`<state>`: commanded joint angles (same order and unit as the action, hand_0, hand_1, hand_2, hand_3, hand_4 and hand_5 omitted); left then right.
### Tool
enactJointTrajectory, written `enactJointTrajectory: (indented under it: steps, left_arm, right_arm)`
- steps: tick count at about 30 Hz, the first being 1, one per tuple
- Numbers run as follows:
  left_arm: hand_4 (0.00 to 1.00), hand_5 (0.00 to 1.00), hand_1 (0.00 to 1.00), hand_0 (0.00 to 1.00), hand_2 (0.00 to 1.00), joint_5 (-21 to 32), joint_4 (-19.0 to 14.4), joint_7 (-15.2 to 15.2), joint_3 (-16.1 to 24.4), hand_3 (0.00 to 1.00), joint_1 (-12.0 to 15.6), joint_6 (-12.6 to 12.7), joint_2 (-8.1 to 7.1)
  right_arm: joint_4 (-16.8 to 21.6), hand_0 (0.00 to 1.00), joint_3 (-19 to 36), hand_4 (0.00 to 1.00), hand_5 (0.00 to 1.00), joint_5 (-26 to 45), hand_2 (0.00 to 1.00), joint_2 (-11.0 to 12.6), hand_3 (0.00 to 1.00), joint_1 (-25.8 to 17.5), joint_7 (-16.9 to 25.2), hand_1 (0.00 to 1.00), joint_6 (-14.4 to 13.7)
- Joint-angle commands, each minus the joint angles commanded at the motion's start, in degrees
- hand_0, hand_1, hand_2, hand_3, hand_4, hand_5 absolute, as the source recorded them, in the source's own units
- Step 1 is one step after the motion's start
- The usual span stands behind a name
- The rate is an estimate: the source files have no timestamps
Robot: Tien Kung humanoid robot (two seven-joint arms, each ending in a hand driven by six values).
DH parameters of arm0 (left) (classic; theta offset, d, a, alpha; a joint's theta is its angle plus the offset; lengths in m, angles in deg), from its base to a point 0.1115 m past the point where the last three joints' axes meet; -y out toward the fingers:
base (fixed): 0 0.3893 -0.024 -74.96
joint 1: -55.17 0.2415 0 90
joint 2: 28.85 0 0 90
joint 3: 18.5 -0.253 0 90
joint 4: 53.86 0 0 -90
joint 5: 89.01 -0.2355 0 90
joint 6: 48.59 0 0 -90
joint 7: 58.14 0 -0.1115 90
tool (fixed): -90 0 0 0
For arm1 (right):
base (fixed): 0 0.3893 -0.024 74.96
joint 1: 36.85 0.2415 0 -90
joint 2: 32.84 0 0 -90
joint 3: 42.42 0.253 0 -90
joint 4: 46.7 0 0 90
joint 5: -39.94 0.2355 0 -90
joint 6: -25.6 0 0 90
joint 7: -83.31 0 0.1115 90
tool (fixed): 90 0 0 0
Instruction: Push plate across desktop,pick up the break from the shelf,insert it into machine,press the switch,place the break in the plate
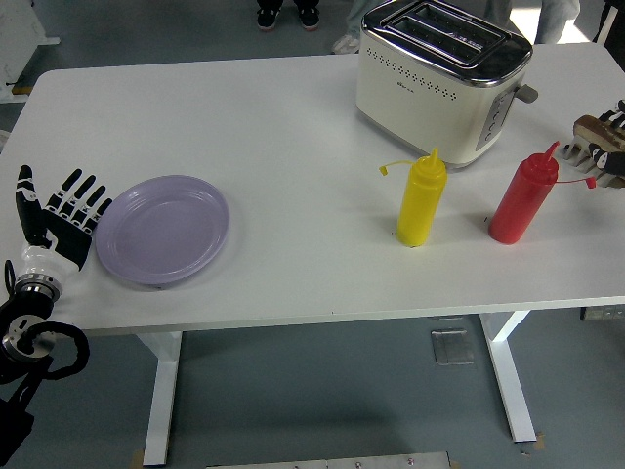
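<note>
L hand [61,217] is hovering w/ fingers spread wide, holding nothing, just beside the purple plate [163,229] at its 9 o'clock. R hand [607,147] is showing only partly at the table's [273,117] 3 o'clock edge by the bread shelf [592,139]; can't tell its grip. Toaster [441,75] is sitting at 1 o'clock, w/ yellow bottle [421,200] & red bottle [522,199] standing in front of it.

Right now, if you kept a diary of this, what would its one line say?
stage: plate push starting | left hand: open, beside the plate's left rim | plate: empty | toaster: slots empty
</note>
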<state>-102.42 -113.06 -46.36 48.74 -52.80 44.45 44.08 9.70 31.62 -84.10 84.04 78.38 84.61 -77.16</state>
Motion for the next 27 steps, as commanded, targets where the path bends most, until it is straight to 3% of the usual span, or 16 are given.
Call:
enactJointTrajectory:
  steps: [2, 3, 8, 9, 27]
  left_arm:
    - [0.834, 0.998, 0.763, 0.816, 0.710, 0.1, -0.2, -0.2, -0.9, 0.677, -0.2, 0.0, 0.04]
    - [0.833, 0.998, 0.763, 0.816, 0.710, 0.2, -0.3, -0.3, -1.2, 0.677, -0.3, 0.0, 0.06]
    - [0.833, 0.998, 0.763, 0.816, 0.710, 0.6, -1.2, -0.6, -3.4, 0.677, -0.7, 0.0, 0.06]
    - [0.833, 0.998, 0.762, 0.815, 0.710, 0.7, -1.3, -0.6, -3.7, 0.677, -0.8, 0.0, 0.06]
    - [0.831, 0.998, 0.763, 0.816, 0.712, 1.5, -3.4, -1.2, -8.7, 0.678, -2.2, 0.2, 0.27]
  right_arm:
    - [0.0, 0.572, -0.2, 0.659, 0.171, 0.1, 0.534, 0.0, 0.508, 0.1, 0.0, 0.592, -0.3]
    - [0.0, 0.562, -0.2, 0.556, 0.097, 0.1, 0.513, 0.0, 0.474, 0.1, 0.0, 0.579, -0.4]
    - [-0.4, 0.562, -0.4, 0.556, 0.097, 0.2, 0.513, -0.2, 0.474, 0.3, 0.0, 0.579, -1.1]
    - [-0.4, 0.554, -0.4, 0.460, 0.038, 0.2, 0.503, -0.2, 0.466, 0.3, 0.0, 0.571, -1.2]
    - [-0.3, 0.530, -0.1, 0.432, 0.027, 1.3, 0.490, -0.1, 0.451, 0.9, -0.3, 0.554, -3.5]
